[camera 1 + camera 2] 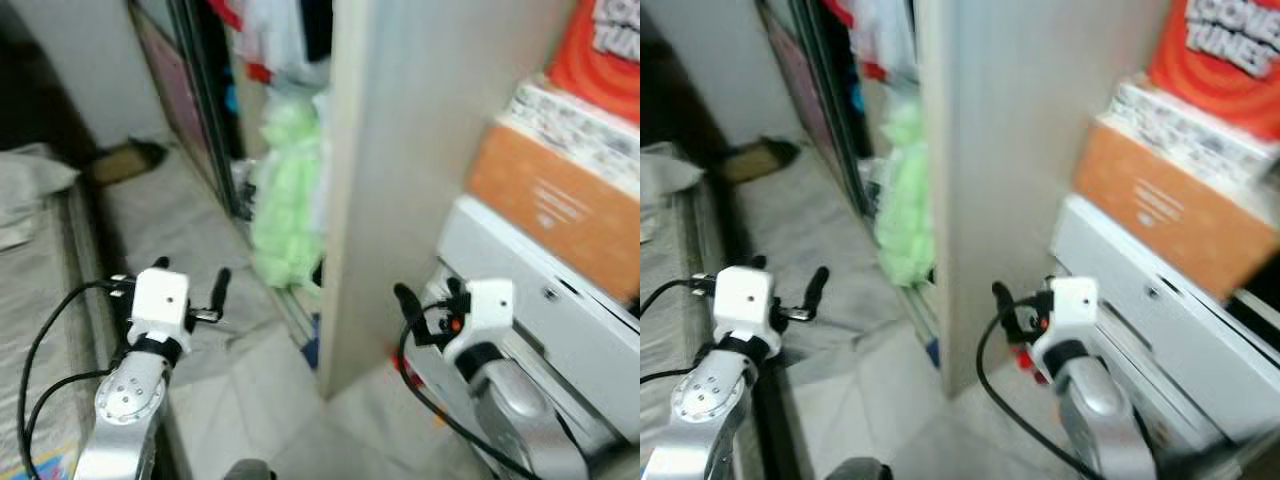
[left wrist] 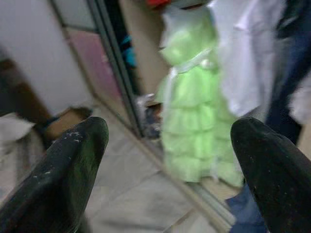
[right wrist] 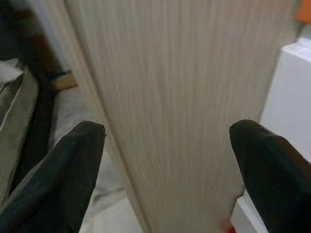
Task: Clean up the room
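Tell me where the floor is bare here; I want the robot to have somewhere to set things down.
Bare tiled floor runs between the bed and the wardrobe's sliding track, back toward a cardboard piece. The wardrobe is crowded: a green dress hangs to its base. Right of the wooden panel, boxes are stacked on a white unit.

You get soft, even indoor light, bright on the wooden panel (image 1: 400, 170). Motion blur smears both eye views, worst on the boxes (image 1: 1200, 150). Top-left corner falls dark. In the wrist views the green dress (image 2: 194, 121) looks soft.
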Motion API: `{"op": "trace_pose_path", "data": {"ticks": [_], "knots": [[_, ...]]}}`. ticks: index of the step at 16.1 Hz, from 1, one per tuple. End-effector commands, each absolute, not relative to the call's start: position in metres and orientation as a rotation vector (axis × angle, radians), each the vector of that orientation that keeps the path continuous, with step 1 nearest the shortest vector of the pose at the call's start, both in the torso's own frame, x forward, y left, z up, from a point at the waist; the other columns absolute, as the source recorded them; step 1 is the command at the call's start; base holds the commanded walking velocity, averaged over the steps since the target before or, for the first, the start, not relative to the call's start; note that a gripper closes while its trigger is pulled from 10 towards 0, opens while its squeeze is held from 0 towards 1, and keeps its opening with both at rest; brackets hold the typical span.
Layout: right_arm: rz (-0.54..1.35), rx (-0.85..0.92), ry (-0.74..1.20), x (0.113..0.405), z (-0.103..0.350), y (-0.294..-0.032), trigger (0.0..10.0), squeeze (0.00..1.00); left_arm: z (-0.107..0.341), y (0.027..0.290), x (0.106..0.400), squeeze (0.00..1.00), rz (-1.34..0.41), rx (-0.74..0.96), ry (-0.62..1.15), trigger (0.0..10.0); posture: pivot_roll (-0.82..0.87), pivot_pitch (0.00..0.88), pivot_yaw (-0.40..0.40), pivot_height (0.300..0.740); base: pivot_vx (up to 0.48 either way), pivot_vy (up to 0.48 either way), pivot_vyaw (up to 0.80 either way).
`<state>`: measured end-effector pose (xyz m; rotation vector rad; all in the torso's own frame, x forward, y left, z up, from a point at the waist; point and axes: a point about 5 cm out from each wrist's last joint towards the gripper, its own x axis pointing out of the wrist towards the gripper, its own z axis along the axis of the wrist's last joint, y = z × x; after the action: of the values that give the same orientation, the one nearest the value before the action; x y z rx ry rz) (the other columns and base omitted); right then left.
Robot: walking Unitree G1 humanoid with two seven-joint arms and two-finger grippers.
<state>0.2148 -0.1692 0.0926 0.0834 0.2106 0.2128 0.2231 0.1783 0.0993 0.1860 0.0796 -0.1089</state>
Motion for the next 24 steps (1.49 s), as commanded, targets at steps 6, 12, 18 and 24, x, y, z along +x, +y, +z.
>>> {"op": "trace_pose_path", "data": {"ticks": [6,12,18,24], "knots": [[0.388,0.090,0.329,0.193,0.084,-0.177,10.0,0.00,0.099,0.173,0.221,0.00,-0.097,0.170,0.071,10.0,-0.03,0.000,-0.019,0.740,0.000,0.000,0.00],[0.558,0.070,0.324,0.215,0.093,-0.170,10.0,0.00,0.099,0.172,0.219,0.00,-0.028,0.144,0.054,10.0,0.01,0.000,-0.089,0.740,0.000,0.000,0.00],[0.527,0.083,0.302,0.215,0.096,-0.168,10.0,0.00,0.102,0.166,0.228,0.00,-0.072,0.145,0.041,10.0,-0.04,0.000,-0.036,0.740,0.000,0.000,0.75],[1.016,0.116,0.587,0.163,0.085,-0.167,10.0,0.00,0.104,0.163,0.237,0.00,-0.148,0.169,0.045,10.0,-0.05,0.000,-0.001,0.740,0.000,0.000,0.80]]}}
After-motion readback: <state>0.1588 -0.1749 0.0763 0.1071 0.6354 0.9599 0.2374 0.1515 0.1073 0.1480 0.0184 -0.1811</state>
